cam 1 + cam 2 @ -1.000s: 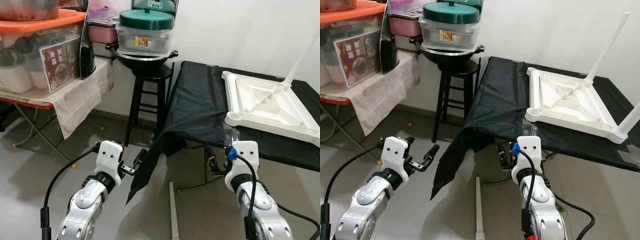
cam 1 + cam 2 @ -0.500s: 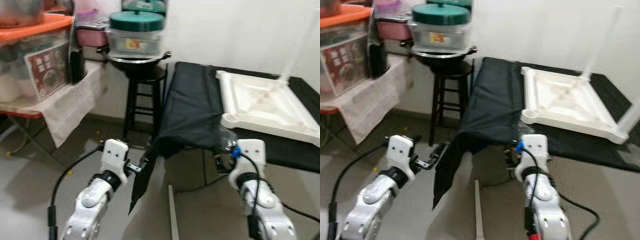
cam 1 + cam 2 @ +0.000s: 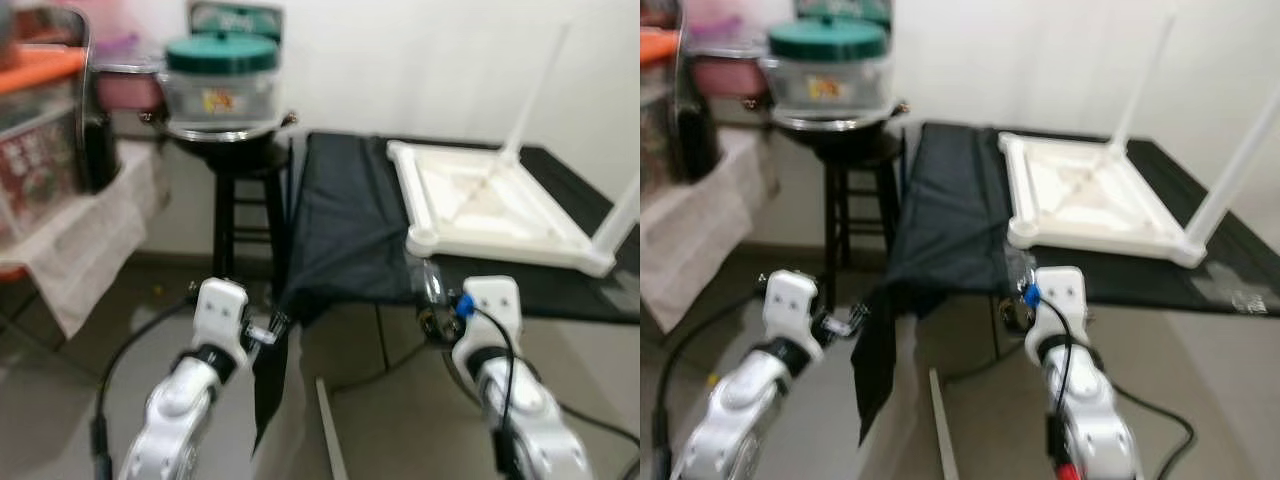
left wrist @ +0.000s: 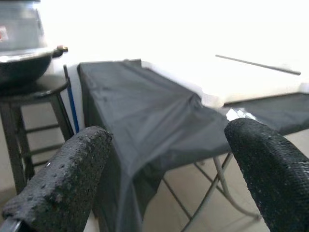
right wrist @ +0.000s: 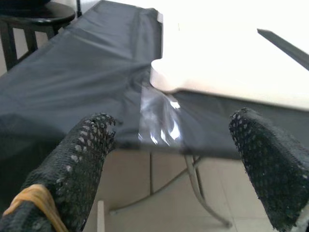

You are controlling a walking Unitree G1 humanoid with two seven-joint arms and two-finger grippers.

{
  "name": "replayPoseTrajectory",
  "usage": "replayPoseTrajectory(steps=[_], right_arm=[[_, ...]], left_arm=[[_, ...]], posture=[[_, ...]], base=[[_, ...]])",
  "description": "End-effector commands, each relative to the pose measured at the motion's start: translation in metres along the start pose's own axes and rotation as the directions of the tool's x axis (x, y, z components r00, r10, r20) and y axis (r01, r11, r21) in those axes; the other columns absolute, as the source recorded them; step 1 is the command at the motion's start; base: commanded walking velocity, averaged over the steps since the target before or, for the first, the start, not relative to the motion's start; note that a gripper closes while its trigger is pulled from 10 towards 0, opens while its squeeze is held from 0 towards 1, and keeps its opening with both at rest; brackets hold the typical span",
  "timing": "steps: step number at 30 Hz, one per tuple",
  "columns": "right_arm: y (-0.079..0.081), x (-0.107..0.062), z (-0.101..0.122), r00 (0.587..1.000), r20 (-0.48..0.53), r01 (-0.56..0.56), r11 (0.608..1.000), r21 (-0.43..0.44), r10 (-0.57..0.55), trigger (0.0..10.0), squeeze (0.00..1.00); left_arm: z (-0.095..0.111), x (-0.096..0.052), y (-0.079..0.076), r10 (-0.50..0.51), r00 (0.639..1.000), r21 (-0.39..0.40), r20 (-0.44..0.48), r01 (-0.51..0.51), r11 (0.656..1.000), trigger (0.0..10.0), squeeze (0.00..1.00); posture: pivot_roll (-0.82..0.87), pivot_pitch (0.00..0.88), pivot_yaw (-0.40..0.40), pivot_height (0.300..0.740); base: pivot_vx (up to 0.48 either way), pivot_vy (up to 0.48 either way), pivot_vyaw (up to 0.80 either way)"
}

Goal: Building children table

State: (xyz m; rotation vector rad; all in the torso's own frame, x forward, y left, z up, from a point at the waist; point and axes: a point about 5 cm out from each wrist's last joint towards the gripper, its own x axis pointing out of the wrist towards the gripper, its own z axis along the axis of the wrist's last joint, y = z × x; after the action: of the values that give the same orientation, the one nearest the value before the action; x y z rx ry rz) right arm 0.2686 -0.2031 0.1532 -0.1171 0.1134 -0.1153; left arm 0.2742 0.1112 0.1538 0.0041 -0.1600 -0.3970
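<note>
On the surface [image 3: 350, 210] your upturned table [image 3: 490, 205] carried seemingly two legs; both claws, left [image 4: 159, 179] and right [image 5: 169, 179], gaped empty.

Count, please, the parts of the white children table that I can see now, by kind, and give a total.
Upturned white tabletop on the black-covered table: 1
White legs already standing up from the tabletop: 2
White leg lying on the floor: 1
Total: 4
</note>
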Motion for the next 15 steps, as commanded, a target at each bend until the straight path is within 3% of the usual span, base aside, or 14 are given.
replayPoseTrajectory(steps=[1, 15], right_arm=[[0.0119, 0.0017, 0.0039, 0.999, 0.019, -0.044, 0.999, 0.013, 0.044, 10.0, 0.0], [0.0115, 0.0035, 0.0035, 0.999, 0.015, -0.039, 0.999, 0.007, 0.039, 10.0, 0.0]], left_arm=[[-0.0048, -0.0062, 0.0121, 0.042, 0.999, 0.006, -0.024, -0.042, 0.999, 10.0, 0.0], [-0.0058, -0.0059, 0.0164, 0.07, 0.997, 0.004, -0.037, -0.069, 0.998, 10.0, 0.0]], posture=[[0.03, 0.0, -0.084, 0.74], [0.04, 0.0, -0.091, 0.74]], base=[[0.341, 0.319, 0.0], [0.02, 0.019, 0.0]])
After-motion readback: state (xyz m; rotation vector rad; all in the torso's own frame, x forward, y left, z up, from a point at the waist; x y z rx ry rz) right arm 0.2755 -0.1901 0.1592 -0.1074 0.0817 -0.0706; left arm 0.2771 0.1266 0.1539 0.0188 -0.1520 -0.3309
